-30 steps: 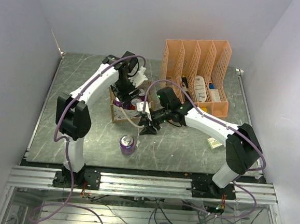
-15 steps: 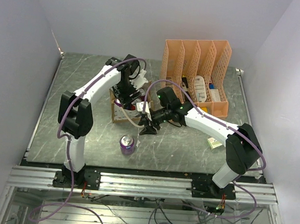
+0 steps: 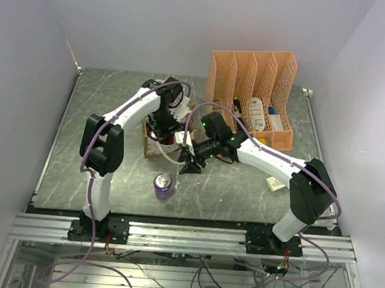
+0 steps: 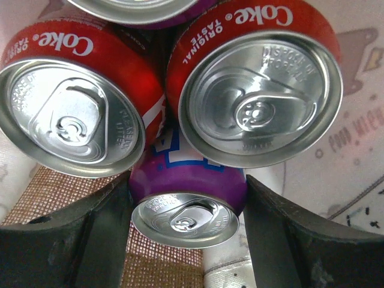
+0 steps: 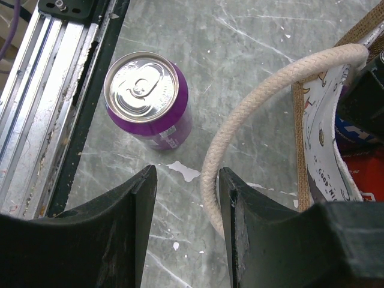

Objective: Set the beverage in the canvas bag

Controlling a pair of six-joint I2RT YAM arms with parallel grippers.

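Purple cylindrical can (image 4: 185, 219) sits in left claw (image 4: 187, 186) inside canvas bag (image 4: 336, 150).

Inspector: Arm finish?
Technician: The left arm (image 3: 125, 109) and the right arm (image 3: 271, 160) have white link shells, black joint housings and black bases.
Inspector: Cabling?
Technician: A purple cable (image 3: 212, 105) loops along each.
Inspector: Ends?
Technician: The left tool (image 4: 187, 192) and the right tool (image 5: 186, 174) have matte black fingers.

1. Canvas bag (image 5: 321, 150) x1; cream rope handle (image 5: 276, 78), only 1 seen.
2. Purple can (image 5: 149, 99) x3: that one on table (image 5: 252, 36), another (image 4: 186, 198) low in bag, a 3rd (image 4: 138, 7) part-seen at top edge, left wrist view.
3. Red Coke can x2 (image 4: 72, 114), (image 4: 255, 90), both in bag.
4. Orange file organizer (image 3: 253, 95) x1, 4 slots.
5. Robot arms x2: left arm (image 3: 125, 109), right arm (image 3: 268, 156).
6. Small yellowish pad (image 3: 275, 184) x1.
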